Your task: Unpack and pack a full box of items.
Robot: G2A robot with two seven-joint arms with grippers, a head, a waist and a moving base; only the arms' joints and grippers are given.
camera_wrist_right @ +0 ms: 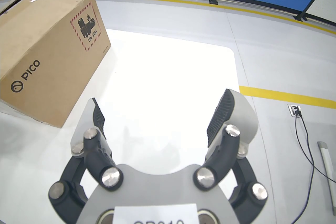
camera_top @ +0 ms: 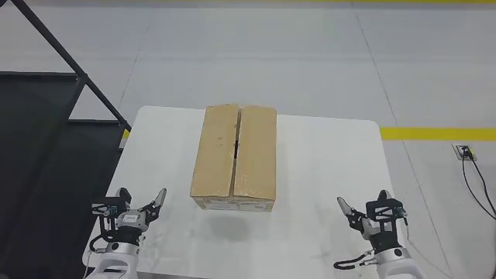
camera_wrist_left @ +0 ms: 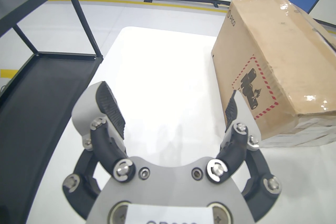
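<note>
Left end effector (camera_wrist_left: pixel 169 89) and right end effector (camera_wrist_right: pixel 160 97) spread wide, empty; brown cardboard box (camera_top: pixel 235 157) flaps closed

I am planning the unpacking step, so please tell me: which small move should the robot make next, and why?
Probably move the open left end effector over the centre seam of the brown cardboard box. Its top flaps lie shut, and the left and the open right end effector sit near the white table's edge, apart from it.
</note>
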